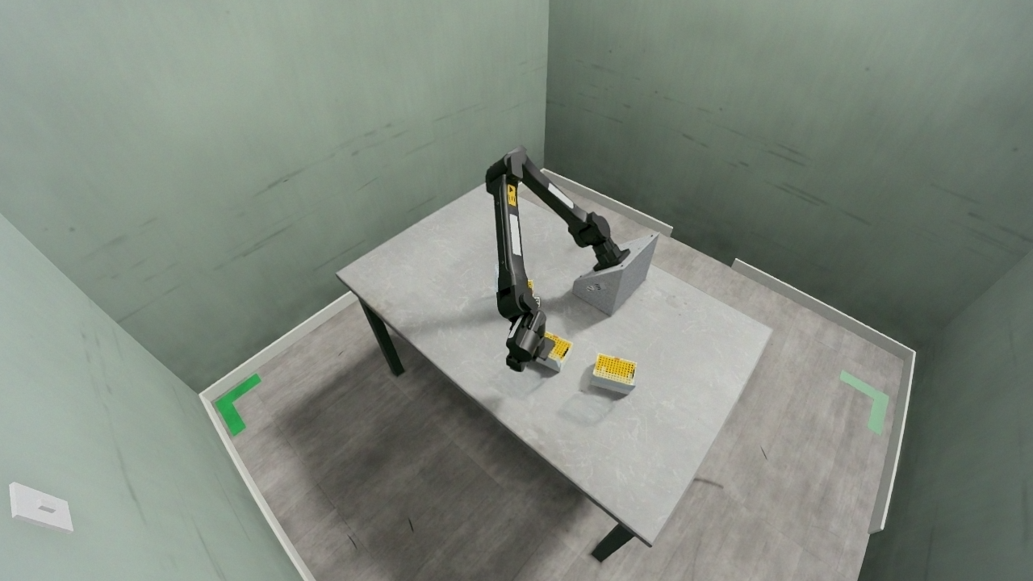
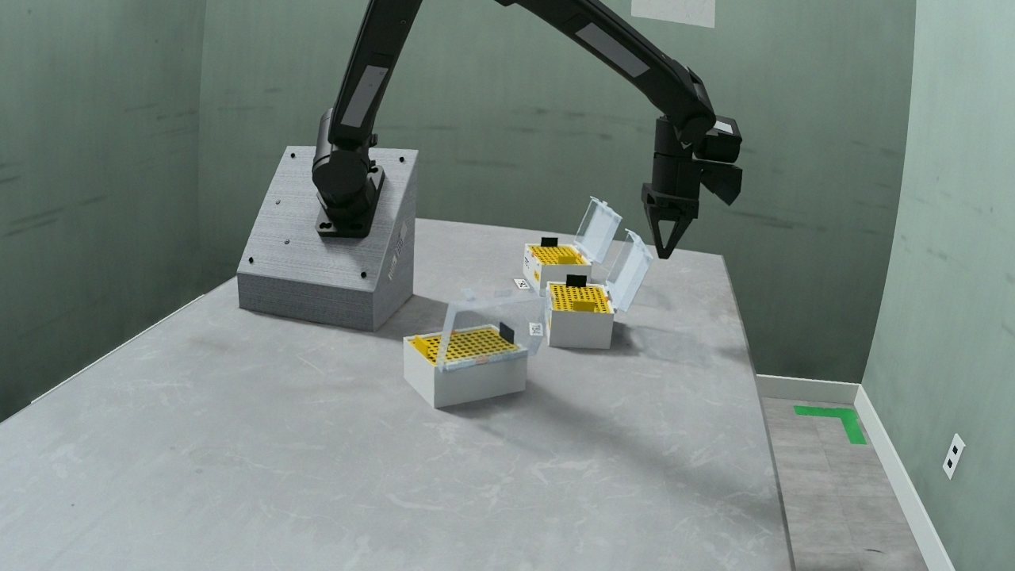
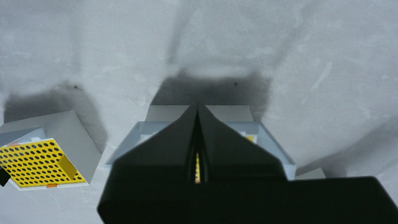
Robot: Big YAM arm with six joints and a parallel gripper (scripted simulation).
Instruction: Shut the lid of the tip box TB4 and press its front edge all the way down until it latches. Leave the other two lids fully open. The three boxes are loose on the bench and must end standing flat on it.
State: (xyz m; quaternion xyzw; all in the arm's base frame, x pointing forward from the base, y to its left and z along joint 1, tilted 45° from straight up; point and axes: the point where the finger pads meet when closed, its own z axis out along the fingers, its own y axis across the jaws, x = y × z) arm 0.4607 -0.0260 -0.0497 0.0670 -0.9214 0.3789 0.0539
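Three white tip boxes with yellow racks stand flat on the bench, all with clear lids up. In the exterior view they are the far box [image 2: 557, 264], the middle box [image 2: 580, 316] [image 1: 558, 348] and the near box [image 2: 465, 369] [image 1: 613, 370]. Their labels are too small to read, so I cannot tell which is TB4. My gripper [image 2: 665, 250] [image 1: 515, 363] [image 3: 197, 111] is shut and empty. It hangs just behind the top edge of the middle box's raised lid [image 2: 630, 268] [image 3: 270, 140]. In the wrist view another open box [image 3: 34, 162] lies at the left.
The arm's grey wedge mount [image 2: 326, 241] [image 1: 617, 277] stands at the back of the bench. Small white tags [image 2: 535, 328] lie between the boxes. The bench's right edge [image 2: 744, 340] runs close behind the lids.
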